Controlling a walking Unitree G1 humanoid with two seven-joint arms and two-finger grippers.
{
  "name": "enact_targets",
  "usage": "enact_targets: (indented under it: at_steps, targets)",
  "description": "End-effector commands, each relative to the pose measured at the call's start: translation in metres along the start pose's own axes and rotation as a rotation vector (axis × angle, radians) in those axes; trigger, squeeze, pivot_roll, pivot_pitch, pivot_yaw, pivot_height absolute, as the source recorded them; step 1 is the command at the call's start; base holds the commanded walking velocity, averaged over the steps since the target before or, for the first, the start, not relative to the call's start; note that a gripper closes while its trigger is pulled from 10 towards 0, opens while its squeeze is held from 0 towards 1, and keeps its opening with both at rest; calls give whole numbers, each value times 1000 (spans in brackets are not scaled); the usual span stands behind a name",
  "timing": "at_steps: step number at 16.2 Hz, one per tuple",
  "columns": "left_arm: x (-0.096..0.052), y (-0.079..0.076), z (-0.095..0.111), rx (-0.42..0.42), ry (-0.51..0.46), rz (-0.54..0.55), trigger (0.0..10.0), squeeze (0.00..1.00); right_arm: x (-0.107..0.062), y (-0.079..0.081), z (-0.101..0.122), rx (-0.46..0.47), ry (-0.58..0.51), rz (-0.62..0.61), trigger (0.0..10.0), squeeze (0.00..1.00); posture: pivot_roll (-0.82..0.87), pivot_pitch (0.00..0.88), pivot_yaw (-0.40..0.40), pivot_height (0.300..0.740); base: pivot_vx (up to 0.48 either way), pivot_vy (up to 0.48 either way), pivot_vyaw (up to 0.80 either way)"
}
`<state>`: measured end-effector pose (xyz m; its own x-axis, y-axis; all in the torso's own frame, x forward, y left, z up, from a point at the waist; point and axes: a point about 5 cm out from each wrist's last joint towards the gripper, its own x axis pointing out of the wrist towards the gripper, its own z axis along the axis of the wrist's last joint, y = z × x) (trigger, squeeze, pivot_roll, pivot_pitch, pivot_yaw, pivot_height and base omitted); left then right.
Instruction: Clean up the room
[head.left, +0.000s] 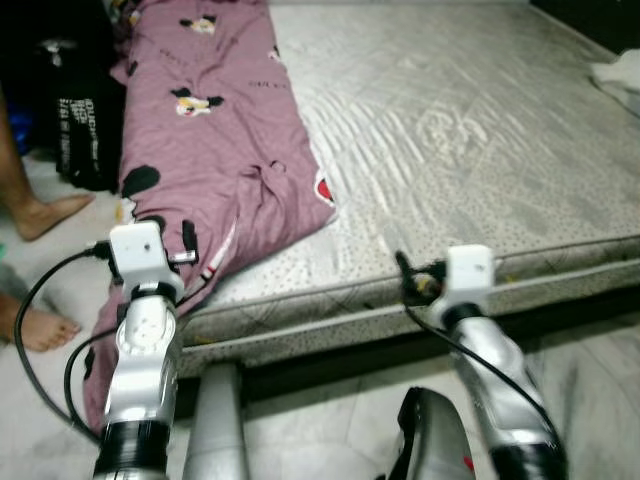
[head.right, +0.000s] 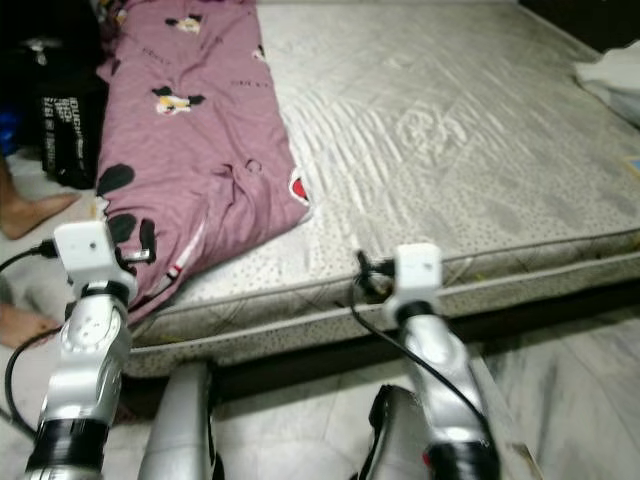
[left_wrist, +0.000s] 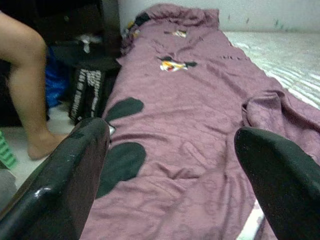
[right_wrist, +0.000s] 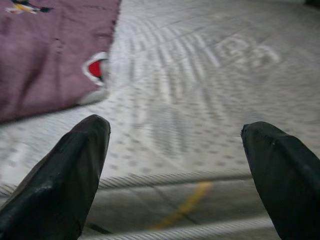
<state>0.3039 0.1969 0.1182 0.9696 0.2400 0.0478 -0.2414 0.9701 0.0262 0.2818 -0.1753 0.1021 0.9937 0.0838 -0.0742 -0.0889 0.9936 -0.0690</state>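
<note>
We stand at the foot of the mattress (head.left: 470, 150), both arms raised, about to tidy the purple blanket (head.left: 215, 150) that lies along its left side and spills over the edge. Our left gripper (left_wrist: 170, 165) hangs wide open just over the blanket; our right gripper (right_wrist: 175, 165), equally wide, hovers at the mattress edge. Next we must lower the left and pinch a fold. The white lettering on the black bag (head.left: 85, 130) is unreadable.
</note>
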Motion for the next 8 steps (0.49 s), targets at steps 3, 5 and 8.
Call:
enact_targets:
  at_steps: [3,5,8]
  targets:
    - [12,-10,-11,-6,61,-11,10000,0,-19,-31,-1,-53,27,-75,10000,0,-94,125,-62,506,0,0,0]
    - [28,-20,-16,-38,101,-2,10000,0,-41,-53,-3,-112,66,-123,10000,0,-144,149,-52,506,0,0,0]
    - [30,-15,-26,-44,153,93,10000,0,-52,-65,0,-144,79,-159,10000,0,-172,158,-51,506,0,0,0]
